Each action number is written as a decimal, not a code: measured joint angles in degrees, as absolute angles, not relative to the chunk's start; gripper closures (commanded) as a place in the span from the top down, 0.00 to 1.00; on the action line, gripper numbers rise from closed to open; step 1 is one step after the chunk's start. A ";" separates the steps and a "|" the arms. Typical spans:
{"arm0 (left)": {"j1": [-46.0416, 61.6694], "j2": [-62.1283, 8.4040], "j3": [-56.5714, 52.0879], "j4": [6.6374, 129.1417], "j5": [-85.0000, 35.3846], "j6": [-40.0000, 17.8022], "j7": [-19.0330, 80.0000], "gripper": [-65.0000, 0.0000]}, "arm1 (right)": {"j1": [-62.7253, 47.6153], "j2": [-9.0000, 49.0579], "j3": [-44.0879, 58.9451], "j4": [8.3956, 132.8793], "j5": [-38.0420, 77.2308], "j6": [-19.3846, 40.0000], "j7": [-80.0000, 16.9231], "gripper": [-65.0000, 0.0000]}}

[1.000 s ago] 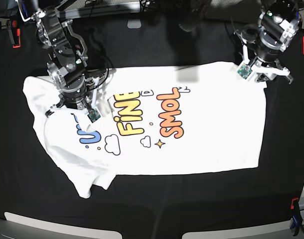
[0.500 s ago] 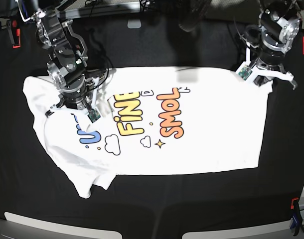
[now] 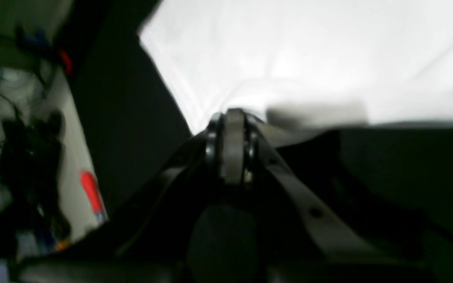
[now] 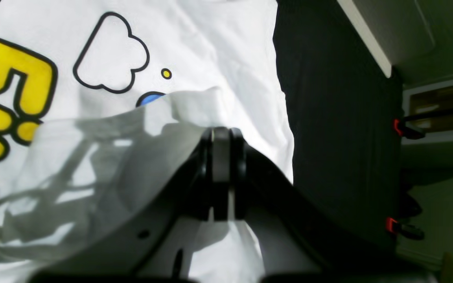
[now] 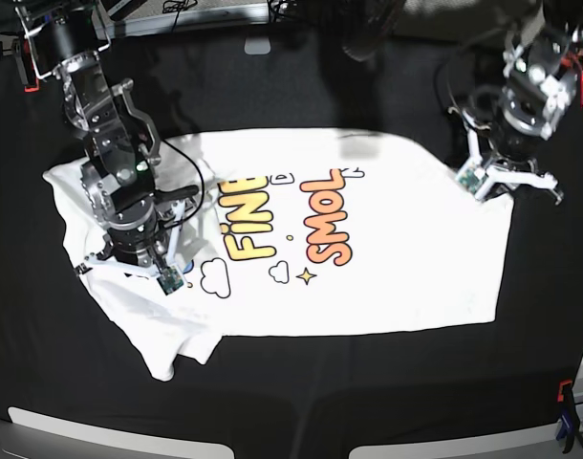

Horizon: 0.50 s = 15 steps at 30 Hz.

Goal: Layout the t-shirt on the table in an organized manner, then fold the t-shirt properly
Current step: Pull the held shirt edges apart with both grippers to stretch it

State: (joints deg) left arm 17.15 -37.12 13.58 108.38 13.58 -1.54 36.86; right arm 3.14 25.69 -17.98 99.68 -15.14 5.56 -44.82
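On the table [image 5: 368, 382] the t-shirt [image 5: 387, 249] lies print-up; left gripper [image 3: 230, 118] pinches its hem corner, right gripper [image 4: 220, 133] a raised fold; pull apart evenly, low, avoiding new creases.

A pale strip [image 5: 91, 427] curves along the near edge, split by a dark gap in the middle. Red clamps [image 5: 29, 67] stand at the far left corner, and 1 more [image 5: 565, 390] sits near the right front corner beside something blue. At the back, black cables [image 5: 191, 8] trail over a grey metal rail [image 5: 210, 16]. Off to the side, a pale shelf or ledge [image 4: 391, 31] stands in dim greenish light, with 2 red clips [image 4: 397, 126] below it. Bright overhead light falls on the middle.
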 measured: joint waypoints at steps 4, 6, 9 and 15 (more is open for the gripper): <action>13.87 -37.12 13.63 103.48 13.34 -1.48 43.62 0.00 | 3.05 25.56 -15.46 99.66 -15.14 5.54 -45.01 0.00; 12.53 -37.12 13.61 102.45 13.45 -1.45 45.43 0.00 | 3.07 25.56 -13.56 99.68 -15.09 5.54 -45.04 0.00; 11.03 -37.12 13.61 101.93 13.34 -1.48 45.50 0.00 | 3.05 25.54 -10.46 99.68 -14.90 5.56 -45.06 0.00; 10.00 -37.12 13.61 101.93 9.93 -1.74 45.50 0.00 | 3.05 25.56 -7.11 99.68 -14.94 5.54 -45.04 0.00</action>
